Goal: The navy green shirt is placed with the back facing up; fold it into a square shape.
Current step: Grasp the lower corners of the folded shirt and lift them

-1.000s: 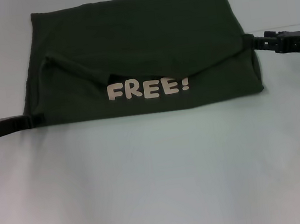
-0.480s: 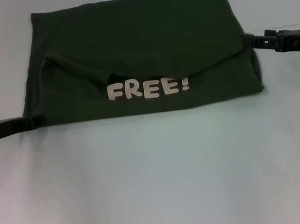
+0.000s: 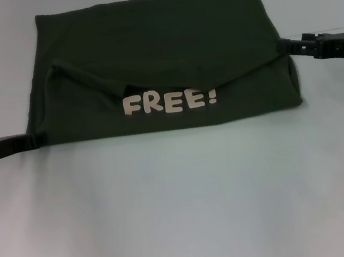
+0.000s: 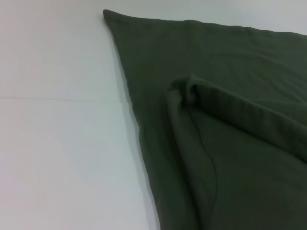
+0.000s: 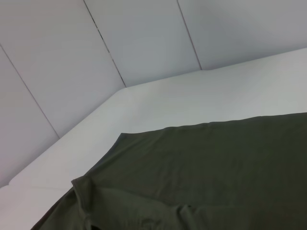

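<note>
The navy green shirt (image 3: pixel 157 61) lies flat at the far middle of the white table, partly folded into a wide rectangle. A folded-over flap ends in a shallow V just above pale "FREE!" lettering (image 3: pixel 170 101) near its front edge. My left gripper (image 3: pixel 41 139) sits low at the shirt's front left corner, touching the cloth. My right gripper (image 3: pixel 283 45) hovers above the shirt's right edge where the flap's fold runs out. The left wrist view shows the shirt (image 4: pixel 230 143) with a raised fold ridge, and the right wrist view shows the shirt (image 5: pixel 206 167) with raised folds.
The white table (image 3: pixel 182 203) stretches wide and bare in front of the shirt. Pale wall panels (image 5: pixel 144 38) rise behind the table's far edge in the right wrist view.
My left gripper has slid slightly to the left at the shirt's corner. My right gripper has stayed in place. The shirt lies as before.
</note>
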Controlling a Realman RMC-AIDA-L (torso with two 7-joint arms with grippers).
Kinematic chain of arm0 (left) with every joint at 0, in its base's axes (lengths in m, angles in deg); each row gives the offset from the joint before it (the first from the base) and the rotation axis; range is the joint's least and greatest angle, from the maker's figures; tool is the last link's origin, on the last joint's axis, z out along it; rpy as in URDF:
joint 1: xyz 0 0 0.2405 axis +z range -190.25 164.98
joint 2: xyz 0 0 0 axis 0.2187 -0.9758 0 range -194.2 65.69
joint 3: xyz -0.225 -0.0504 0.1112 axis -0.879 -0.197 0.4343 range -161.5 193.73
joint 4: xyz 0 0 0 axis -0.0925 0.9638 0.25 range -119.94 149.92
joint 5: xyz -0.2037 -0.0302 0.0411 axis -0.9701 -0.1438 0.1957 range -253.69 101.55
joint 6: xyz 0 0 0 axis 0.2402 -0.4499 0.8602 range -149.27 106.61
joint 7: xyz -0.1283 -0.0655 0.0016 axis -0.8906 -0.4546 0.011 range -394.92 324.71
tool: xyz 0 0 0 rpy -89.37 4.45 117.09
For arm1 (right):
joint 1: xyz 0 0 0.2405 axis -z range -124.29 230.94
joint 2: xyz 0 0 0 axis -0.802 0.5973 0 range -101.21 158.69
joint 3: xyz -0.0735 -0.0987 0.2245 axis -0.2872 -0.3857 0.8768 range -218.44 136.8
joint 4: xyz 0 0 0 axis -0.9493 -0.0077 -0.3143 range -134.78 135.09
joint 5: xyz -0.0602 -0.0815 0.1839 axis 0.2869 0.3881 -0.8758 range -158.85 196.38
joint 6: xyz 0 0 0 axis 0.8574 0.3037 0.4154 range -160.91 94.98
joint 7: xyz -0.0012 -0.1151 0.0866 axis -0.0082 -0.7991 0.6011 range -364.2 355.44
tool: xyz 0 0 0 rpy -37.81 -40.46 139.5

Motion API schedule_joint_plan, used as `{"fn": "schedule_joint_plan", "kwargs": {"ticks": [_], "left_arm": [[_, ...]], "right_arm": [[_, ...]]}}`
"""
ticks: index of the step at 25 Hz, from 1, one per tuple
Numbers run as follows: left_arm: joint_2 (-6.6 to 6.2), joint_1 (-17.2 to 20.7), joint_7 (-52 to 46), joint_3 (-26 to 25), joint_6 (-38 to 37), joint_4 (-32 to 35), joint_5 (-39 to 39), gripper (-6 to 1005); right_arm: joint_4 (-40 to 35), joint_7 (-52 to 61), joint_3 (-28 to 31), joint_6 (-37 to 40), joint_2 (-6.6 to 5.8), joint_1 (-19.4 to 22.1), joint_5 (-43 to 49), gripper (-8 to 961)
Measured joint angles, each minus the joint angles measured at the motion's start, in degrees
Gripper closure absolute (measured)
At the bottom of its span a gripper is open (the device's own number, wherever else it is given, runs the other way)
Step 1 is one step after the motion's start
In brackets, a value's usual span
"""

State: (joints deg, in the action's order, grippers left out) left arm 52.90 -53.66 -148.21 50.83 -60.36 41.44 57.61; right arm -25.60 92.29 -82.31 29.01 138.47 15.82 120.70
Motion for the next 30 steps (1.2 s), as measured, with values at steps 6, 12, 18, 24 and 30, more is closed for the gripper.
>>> {"fn": "schedule_joint_plan", "kwargs": {"ticks": [6,12,18,24,30], "left_arm": [[0.0,-0.1,0.0,0.0,0.0,0.0,0.0,658],[-0.04,-0.2,-0.5,0.4,0.1,-0.5,0.5,682],[-0.33,-0.5,-0.6,0.0,0.2,-0.8,0.8,749],[-0.35,-0.5,-0.6,0.3,0.3,-0.9,0.9,875],[-0.43,-0.5,-0.6,0.2,0.3,-0.9,0.9,983]], "right_arm": [[0.0,0.0,-0.1,0.0,0.05,0.0,0.2,37],[0.0,0.1,-0.1,-0.7,0.42,-0.1,0.7,37],[0.0,0.0,-0.1,-1.1,0.47,-0.3,0.7,37],[0.0,0.0,-0.1,-1.2,0.57,-0.6,1.3,37],[0.0,0.1,-0.1,-1.3,0.56,-0.8,1.4,37]]}}
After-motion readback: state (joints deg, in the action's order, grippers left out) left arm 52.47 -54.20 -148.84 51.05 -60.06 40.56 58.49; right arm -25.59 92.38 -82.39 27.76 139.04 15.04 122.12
